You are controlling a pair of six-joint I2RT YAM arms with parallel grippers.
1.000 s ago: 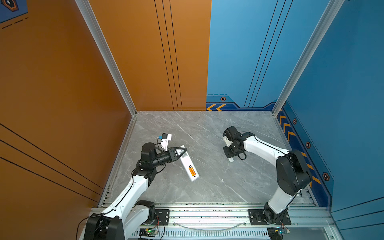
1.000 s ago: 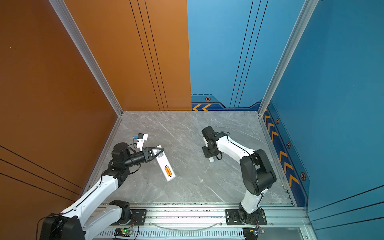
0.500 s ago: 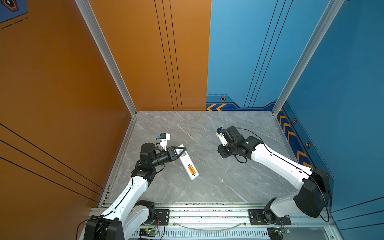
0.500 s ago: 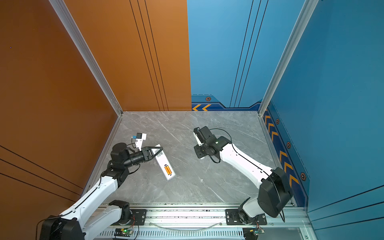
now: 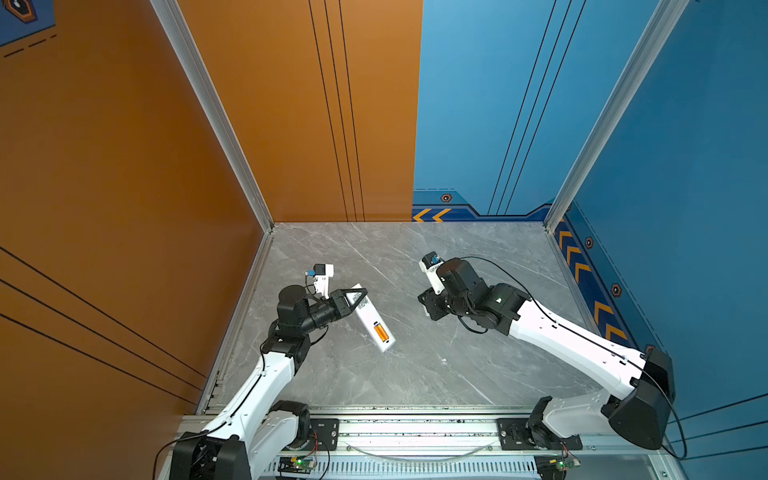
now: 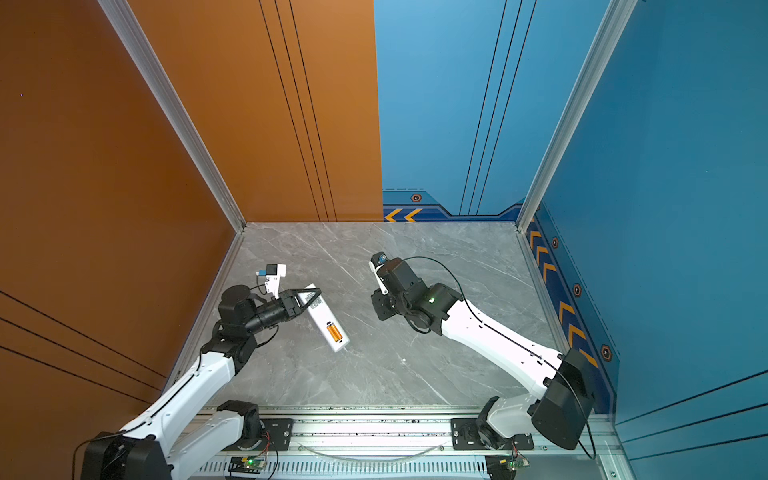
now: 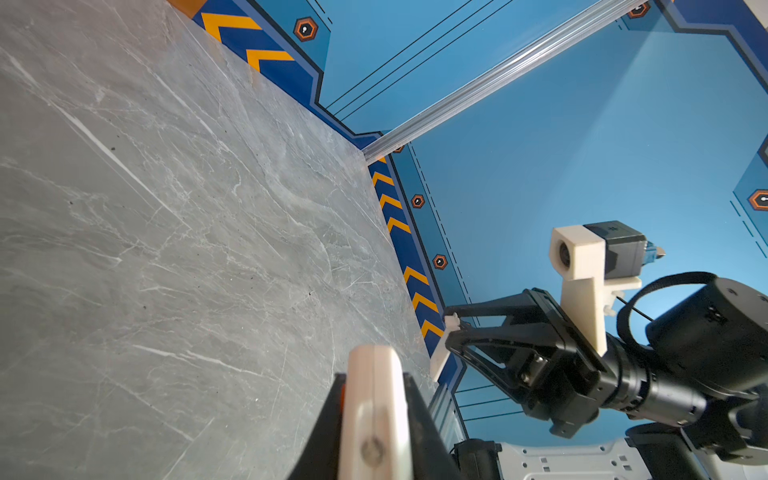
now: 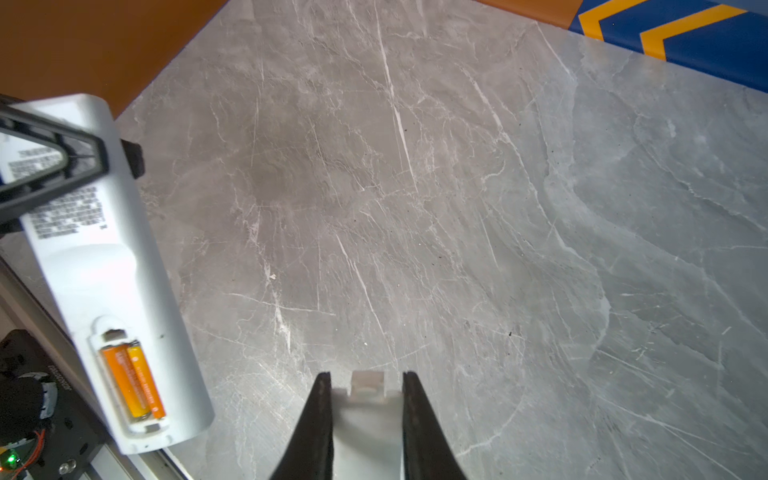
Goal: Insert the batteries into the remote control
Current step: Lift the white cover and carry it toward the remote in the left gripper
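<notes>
Orange batteries (image 8: 132, 383) seated in remote control (image 5: 372, 321); left gripper (image 5: 356, 296) clamps its end; right gripper (image 8: 365, 399) grasps cover plate (image 8: 366, 432); marble tabletop (image 5: 457, 374) open between arms.

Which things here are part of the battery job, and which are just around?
Job:
- remote, back up, clamped in the left gripper
- batteries, both seated in its open bay
- cover, held in the right gripper

Just around:
- nothing loose on the table
</notes>
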